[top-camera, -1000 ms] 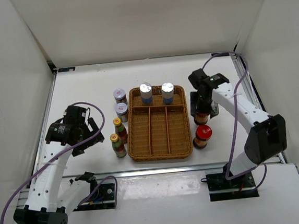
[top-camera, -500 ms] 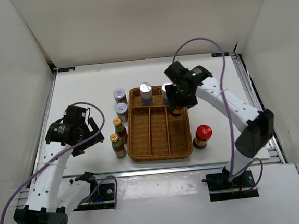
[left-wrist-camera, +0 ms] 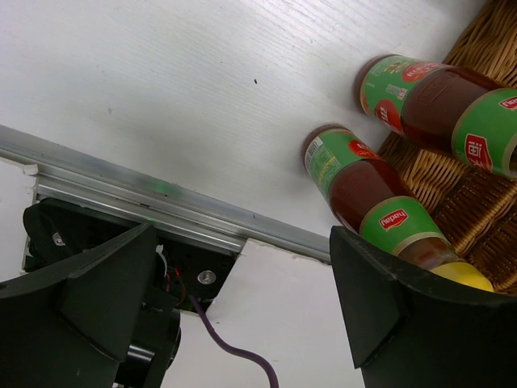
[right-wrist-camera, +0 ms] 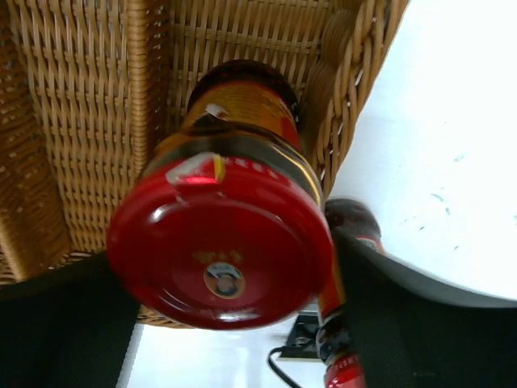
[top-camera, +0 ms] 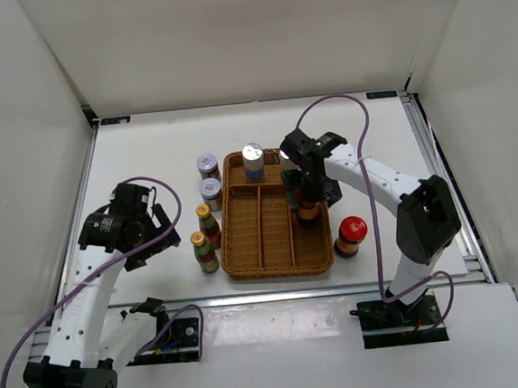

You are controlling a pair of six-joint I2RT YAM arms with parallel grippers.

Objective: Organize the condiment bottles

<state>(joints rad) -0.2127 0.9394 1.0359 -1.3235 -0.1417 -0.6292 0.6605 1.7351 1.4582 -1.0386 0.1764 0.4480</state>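
So here's where we're at: the right claw [top-camera: 306, 190] is opening around one red-capped bottle [right-wrist-camera: 222, 259], and in its wrist view we see the dark fingers [right-wrist-camera: 56, 323] on either side of the lid. That bottle sits upright near the middle of the overhead frame, with its base down in the rightmost long slot of the wicker tray [top-camera: 275, 271]. We honestly can't tell if it's touching the tray floor. The other red-capped bottle [top-camera: 351, 234] stands on the table [top-camera: 138, 159] just right of the tray, a bit lower right of centre. A silver-capped bottle [top-camera: 253, 159] stands in the tray's top compartment. Left of the tray there's a purple-lidded jar [top-camera: 207, 166] by the upper left corner, with a second purple-lidded jar [top-camera: 210, 192] right below it. Under those come a yellow-capped bottle [top-camera: 208, 222] and a second yellow-capped bottle [top-camera: 202, 251], both close to the tray's left wall. The left claw [left-wrist-camera: 242, 234] is spread wide with nothing in it, at the left of the overhead frame, apart from those bottles. Its wrist view catches both yellow-capped ones in the upper right
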